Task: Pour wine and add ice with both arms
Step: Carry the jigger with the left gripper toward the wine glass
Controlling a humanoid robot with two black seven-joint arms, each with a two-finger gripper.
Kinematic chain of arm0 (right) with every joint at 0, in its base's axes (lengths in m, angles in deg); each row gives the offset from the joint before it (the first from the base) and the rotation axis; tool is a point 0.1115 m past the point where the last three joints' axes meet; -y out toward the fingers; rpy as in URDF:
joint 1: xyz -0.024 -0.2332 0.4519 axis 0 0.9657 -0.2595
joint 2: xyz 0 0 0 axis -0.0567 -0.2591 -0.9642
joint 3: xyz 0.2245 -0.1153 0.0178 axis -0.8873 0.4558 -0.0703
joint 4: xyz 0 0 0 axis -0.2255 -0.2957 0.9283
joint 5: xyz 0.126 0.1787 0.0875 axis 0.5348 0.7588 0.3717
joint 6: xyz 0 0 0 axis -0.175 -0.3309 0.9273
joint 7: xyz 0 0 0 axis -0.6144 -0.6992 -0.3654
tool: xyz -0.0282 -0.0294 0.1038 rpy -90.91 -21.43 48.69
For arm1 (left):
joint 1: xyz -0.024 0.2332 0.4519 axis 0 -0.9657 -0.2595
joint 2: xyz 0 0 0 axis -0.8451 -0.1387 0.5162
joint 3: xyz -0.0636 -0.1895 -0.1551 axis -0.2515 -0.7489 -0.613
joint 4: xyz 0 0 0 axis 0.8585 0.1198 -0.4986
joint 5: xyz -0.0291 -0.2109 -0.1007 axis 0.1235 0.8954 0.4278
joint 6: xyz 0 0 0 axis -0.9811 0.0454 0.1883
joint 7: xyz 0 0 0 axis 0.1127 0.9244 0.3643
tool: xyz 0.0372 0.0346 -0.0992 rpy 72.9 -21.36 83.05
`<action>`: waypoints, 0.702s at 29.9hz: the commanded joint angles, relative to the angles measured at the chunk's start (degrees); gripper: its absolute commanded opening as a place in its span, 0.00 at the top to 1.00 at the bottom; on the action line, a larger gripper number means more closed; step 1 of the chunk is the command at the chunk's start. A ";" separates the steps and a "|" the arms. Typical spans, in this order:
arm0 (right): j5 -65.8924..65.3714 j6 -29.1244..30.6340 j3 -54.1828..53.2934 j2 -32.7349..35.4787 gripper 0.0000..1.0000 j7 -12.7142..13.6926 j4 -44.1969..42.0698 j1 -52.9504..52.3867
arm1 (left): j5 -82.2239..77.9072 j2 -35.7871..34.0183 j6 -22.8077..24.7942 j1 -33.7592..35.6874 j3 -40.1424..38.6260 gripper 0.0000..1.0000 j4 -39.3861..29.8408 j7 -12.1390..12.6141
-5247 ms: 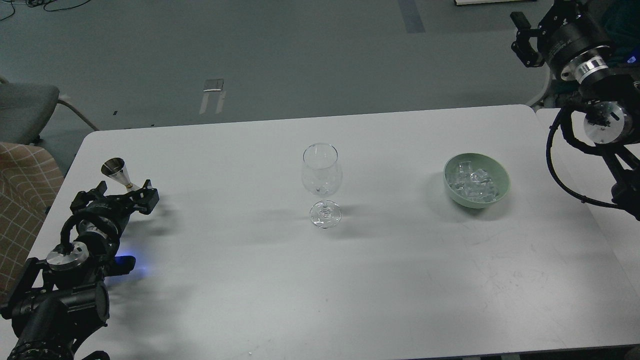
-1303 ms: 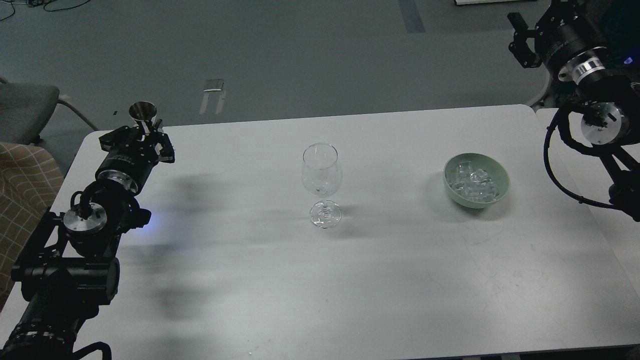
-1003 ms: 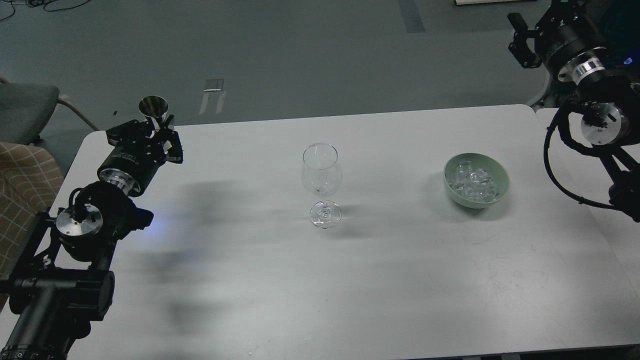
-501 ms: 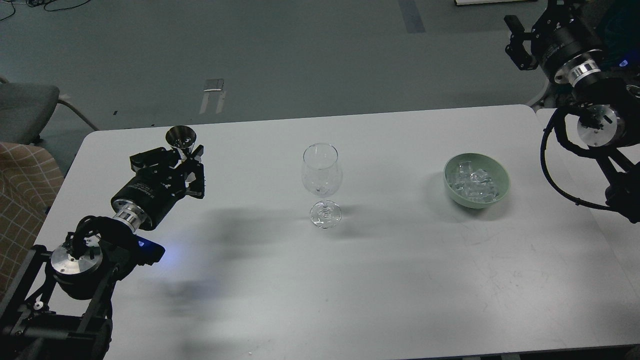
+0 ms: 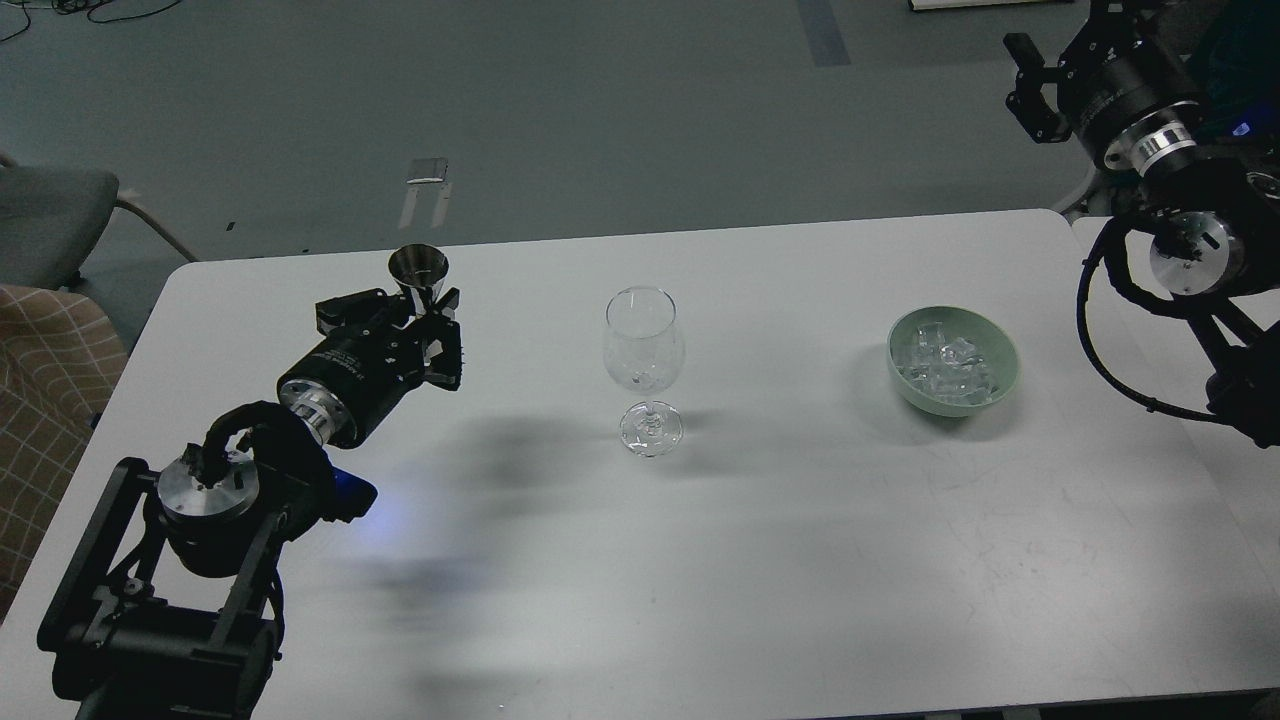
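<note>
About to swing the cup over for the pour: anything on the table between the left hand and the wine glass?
No. In the head view, only bare white table separates the left hand, holding the metal cup, from the wine glass.

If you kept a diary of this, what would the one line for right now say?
left tool: holds metal cup upright, left of wine glass | right tool: raised, idle | ice: in green bowl

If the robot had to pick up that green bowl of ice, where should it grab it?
Probably at the rim of the green bowl, one finger inside and one outside, coming from above on its right side, nearest the right gripper. The rounded wall looks too wide to span.
</note>
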 commanded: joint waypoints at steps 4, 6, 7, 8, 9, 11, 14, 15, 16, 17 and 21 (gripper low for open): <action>0.00 0.00 -0.09 0.09 0.00 -0.08 0.00 0.14 | -3.24 2.80 -0.73 2.09 1.04 1.00 0.16 -0.12; 0.00 0.00 -0.09 0.18 0.00 -0.08 0.00 0.14 | -4.03 2.80 -0.73 2.79 2.45 1.00 0.16 -0.21; 0.00 0.00 -0.09 0.18 0.00 -0.08 0.00 0.14 | -4.30 2.80 -0.73 3.05 2.98 1.00 0.16 -0.21; 0.00 0.00 -0.09 0.09 0.00 -0.08 0.00 0.14 | -4.47 2.80 -0.73 3.40 3.76 1.00 0.24 -0.21; 0.00 0.00 -0.09 0.09 0.00 -0.08 0.00 0.14 | -4.47 2.80 -0.73 3.49 4.21 1.00 0.16 -0.21; 0.00 0.00 -0.09 0.09 0.00 -0.08 0.00 0.14 | -4.56 2.80 -0.73 4.19 4.91 1.00 0.24 -0.38; 0.00 0.00 -0.09 0.00 0.00 -0.17 0.00 0.14 | -4.65 2.80 -0.73 4.99 5.00 1.00 0.68 -0.56; 0.00 0.00 -0.09 0.00 0.00 -0.17 0.00 0.14 | -4.82 2.80 -0.64 5.25 5.00 1.00 0.77 -0.56; 0.00 0.00 -0.09 0.00 0.00 -0.17 0.00 0.14 | -5.43 2.80 -0.64 5.60 5.09 1.00 0.95 -0.56; 0.00 0.00 -0.09 0.00 0.00 -0.17 0.00 0.14 | -6.40 2.80 -0.64 5.95 5.18 1.00 1.12 -0.56; 0.00 0.00 -0.09 0.00 0.00 -0.17 0.00 0.14 | -7.99 2.71 -0.64 6.22 7.28 1.00 1.39 -0.65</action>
